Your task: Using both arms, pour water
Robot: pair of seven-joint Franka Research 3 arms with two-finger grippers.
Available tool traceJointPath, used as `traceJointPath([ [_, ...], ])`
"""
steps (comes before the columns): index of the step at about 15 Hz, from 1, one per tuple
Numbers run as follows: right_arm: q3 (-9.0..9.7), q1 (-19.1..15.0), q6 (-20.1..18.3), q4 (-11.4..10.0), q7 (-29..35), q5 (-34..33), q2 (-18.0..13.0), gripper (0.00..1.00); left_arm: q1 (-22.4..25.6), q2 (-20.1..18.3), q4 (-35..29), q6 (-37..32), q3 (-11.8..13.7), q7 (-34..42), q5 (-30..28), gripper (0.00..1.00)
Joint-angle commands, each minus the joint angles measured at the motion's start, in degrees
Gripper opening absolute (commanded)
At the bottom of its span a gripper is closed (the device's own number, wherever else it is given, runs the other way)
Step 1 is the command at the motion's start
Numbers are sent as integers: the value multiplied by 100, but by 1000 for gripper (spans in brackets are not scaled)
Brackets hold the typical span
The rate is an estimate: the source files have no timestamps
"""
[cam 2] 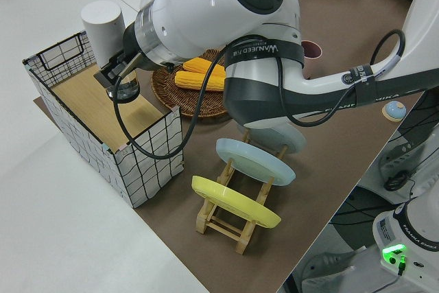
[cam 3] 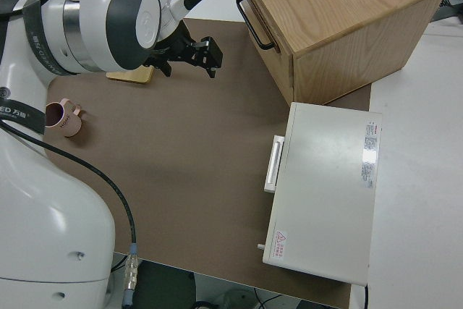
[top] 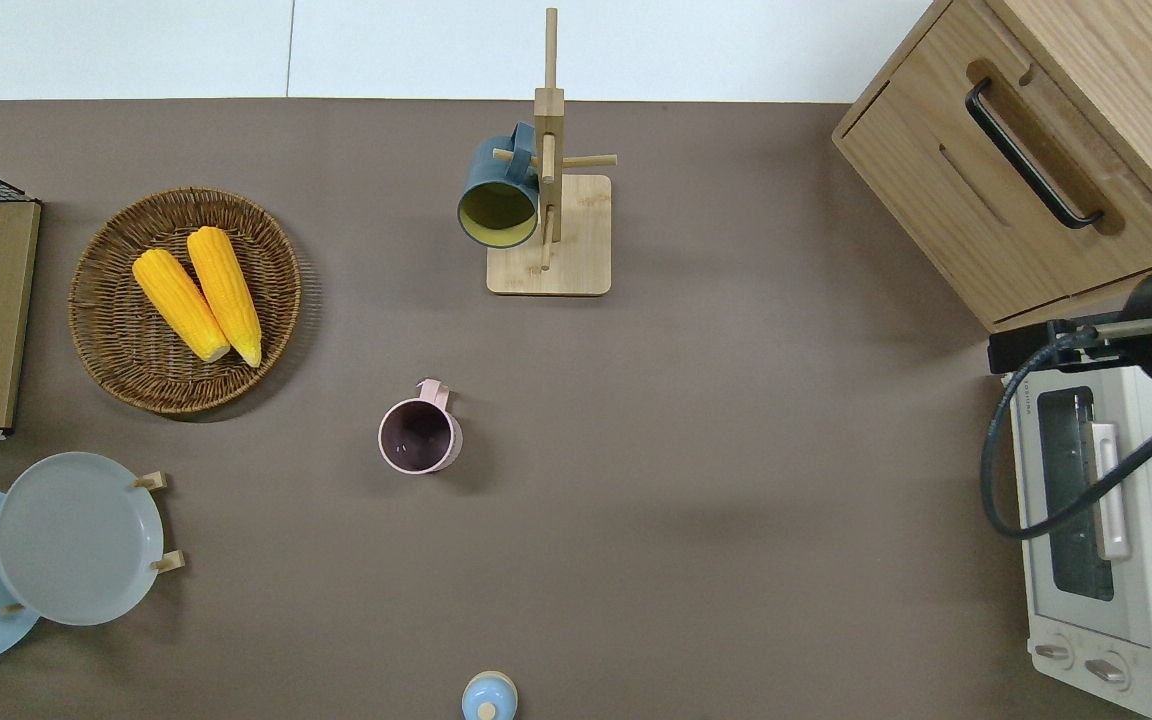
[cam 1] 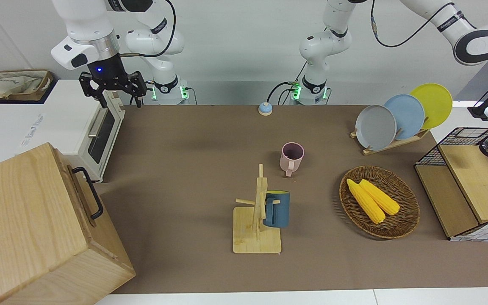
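two mugs [cam 1: 291, 157], two corn cobs [cam 1: 372, 200], three plates [cam 1: 404, 116].

You have two mugs [cam 1: 291, 158] [cam 1: 277, 209], three plates [cam 1: 375, 127] [cam 1: 406, 116] [cam 1: 432, 103], two corn cobs [cam 1: 365, 201] [cam 1: 380, 197], and one basket [cam 1: 405, 220].

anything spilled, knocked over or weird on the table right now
Nothing stands out. The pink mug stands upright on the brown mat, no spill beside it; the blue mug hangs on the wooden mug rack; two corn cobs lie in the wicker basket; three plates sit in their rack.
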Motion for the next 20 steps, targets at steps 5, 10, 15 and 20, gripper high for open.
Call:
traceJointPath([
  [5, 2, -23, -23, -90, -91, 18, -94, 992, 146, 459, 138, 293, -41, 1611, -1482, 0],
  [10, 11, -23, -23, -90, -82, 18, -94, 992, 146, 714, 173, 390, -67, 1725, -1570, 0],
  [15, 2, -23, -23, -90, -91, 18, -102, 992, 146, 828, 173, 390, -76, 1840, -1570, 6],
  [20, 2, -23, -23, -90, -82, 18, -102, 992, 120, 846, 173, 399, -93, 1849, -1518, 995],
])
